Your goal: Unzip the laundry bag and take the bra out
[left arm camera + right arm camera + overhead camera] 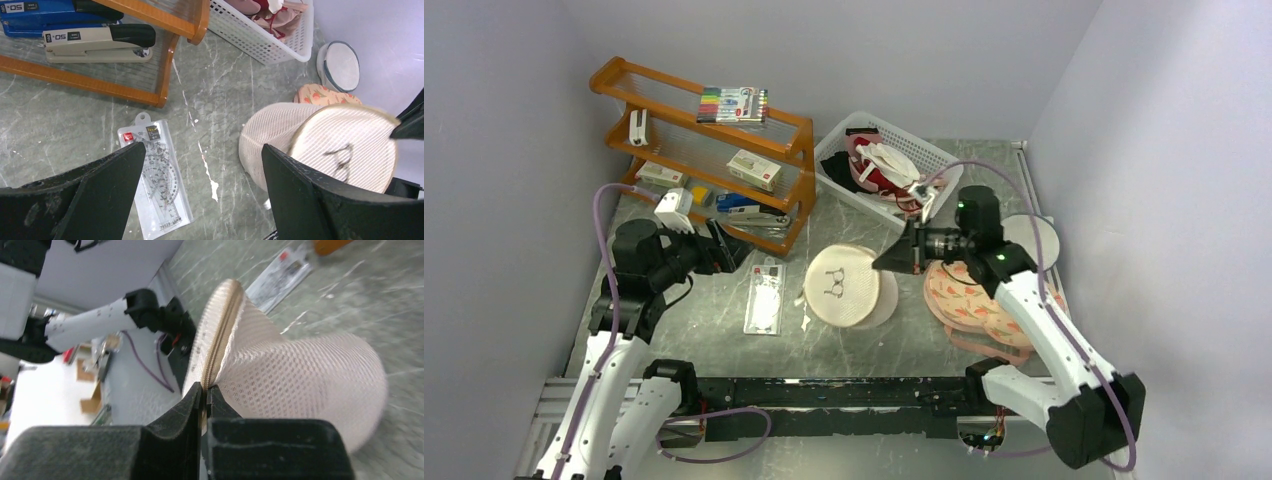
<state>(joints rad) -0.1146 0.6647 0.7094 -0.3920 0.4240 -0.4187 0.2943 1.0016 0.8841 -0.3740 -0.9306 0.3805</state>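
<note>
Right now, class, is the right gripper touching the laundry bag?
Touching: right wrist view shows the right gripper pinched shut on the laundry bag at its zip rim.

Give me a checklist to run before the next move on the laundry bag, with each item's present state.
1. Right claw shut on the laundry bag at its zip rim: ok.
2. That claw holds the zip pull rather than bare rim: cannot tell.
3. Zip opened: not ok; the visible stretch is closed.
4. Left claw bracing the bag: not ok; it is open and apart from it.
5. The bra showing through the mesh: cannot tell.
</note>
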